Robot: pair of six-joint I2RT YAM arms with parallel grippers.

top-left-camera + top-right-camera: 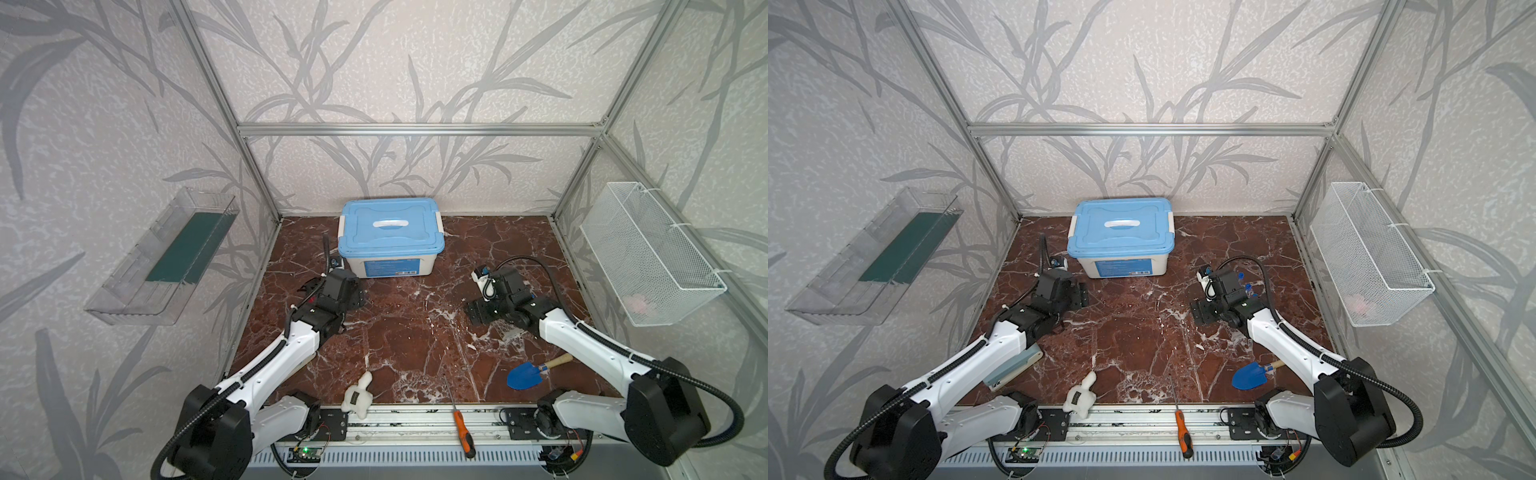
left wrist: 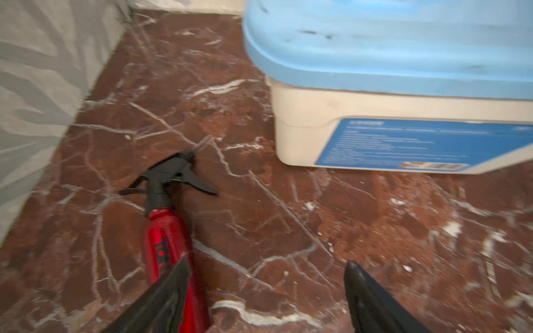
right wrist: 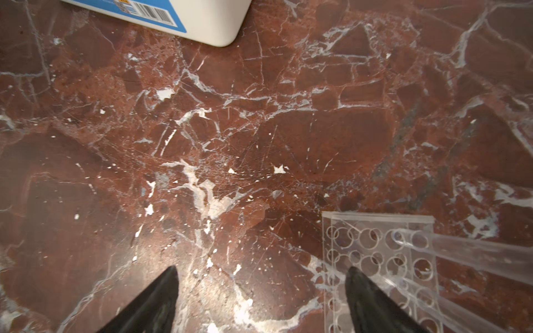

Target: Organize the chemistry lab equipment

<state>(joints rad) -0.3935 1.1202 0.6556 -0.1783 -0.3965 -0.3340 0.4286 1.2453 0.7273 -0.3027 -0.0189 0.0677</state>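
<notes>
The clear perforated plastic tube rack [image 3: 360, 230] is found on the red-brown marble tabletop [image 3: 259, 129], on the right side near the right arm, with at least two clear test tubes [image 3: 467, 253] apparently seated in its holes at a lean; blue caps [image 1: 1240, 275] are seen past that arm in a top view. The right gripper [image 3: 261, 274] is held low just beside the rack, jaws spread wide and nothing between them, one fingertip [image 3: 357, 285] overlapping the rack's edge. An approach to the rack is judged to be the step in hand. For the next move, the jaws would need to be shifted sideways to straddle a rack wall without tipping the tubes. The left gripper [image 2: 266, 271] is likewise wide open and empty, with a red spray bottle with a black trigger [image 2: 165, 245] lying beside one finger. The white storage box [image 1: 388, 268] is closed by its blue lid [image 1: 388, 226], so its contents are hidden. Something pinkish [image 1: 638, 303] is held in the white wire-mesh wall basket [image 1: 648, 249]. Only a dark green strip [image 1: 187, 247] is made out in the clear wall shelf [image 1: 137, 282].
</notes>
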